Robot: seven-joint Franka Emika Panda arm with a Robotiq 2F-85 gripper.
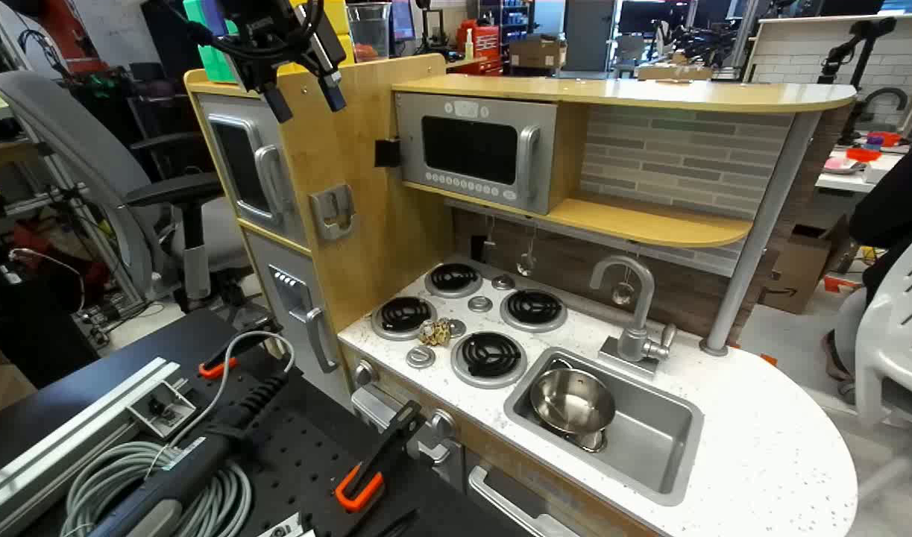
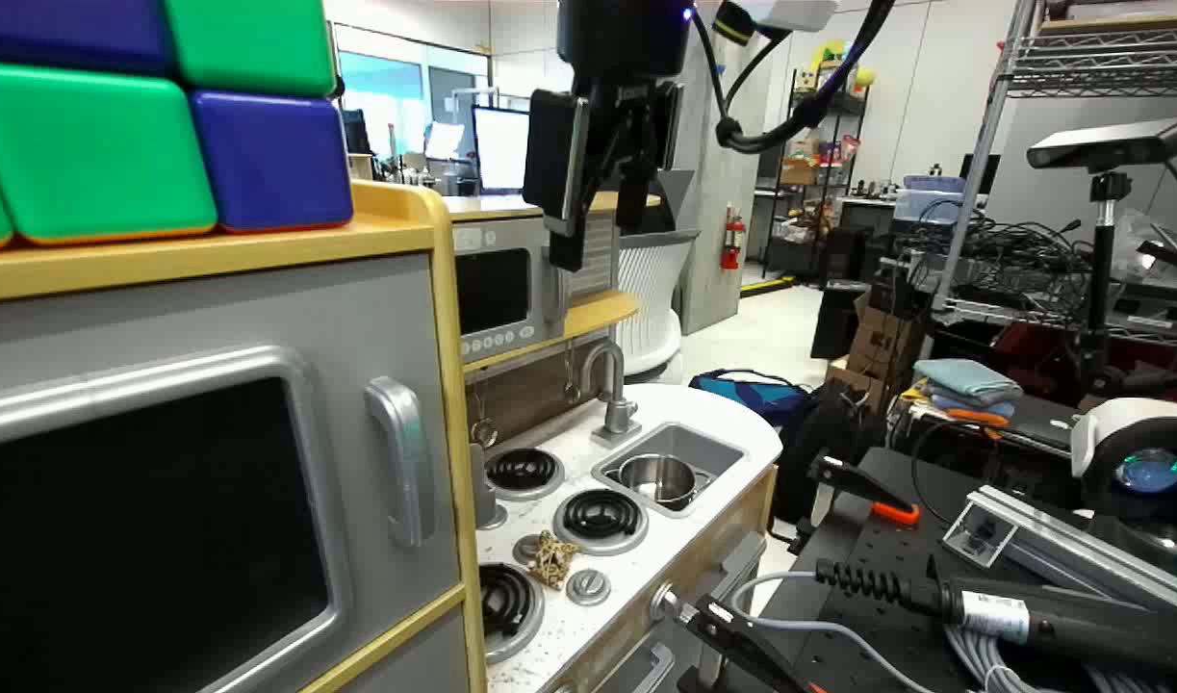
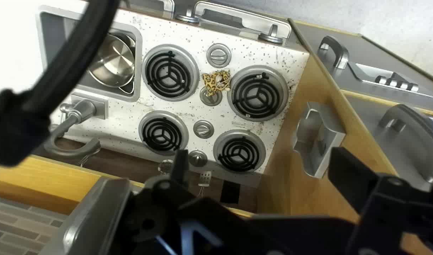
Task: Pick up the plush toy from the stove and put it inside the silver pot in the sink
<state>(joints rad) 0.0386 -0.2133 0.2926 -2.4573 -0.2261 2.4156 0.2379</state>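
Note:
The plush toy [image 1: 435, 333] is a small leopard-spotted tan lump. It lies on the pale stove [image 1: 485, 319] between two black burners, partly over a knob. It also shows in an exterior view [image 2: 551, 560] and in the wrist view [image 3: 216, 81]. The shiny silver pot [image 1: 573, 403] stands in the left part of the grey sink [image 1: 661, 432] and looks empty; it also shows in the wrist view [image 3: 112, 62]. My gripper [image 1: 307, 103] is high above the stove, near the top of the wooden side panel. Its fingers are wide apart with nothing between them in the wrist view [image 3: 260, 159].
A toy microwave [image 1: 474, 149] and wooden shelf [image 1: 649, 216] hang over the back of the stove. A tall wooden side panel [image 1: 381, 142] with a grey holder [image 1: 334, 212] borders the stove. The faucet [image 1: 634, 298] rises behind the sink. Coloured blocks [image 2: 270, 154] stand on top.

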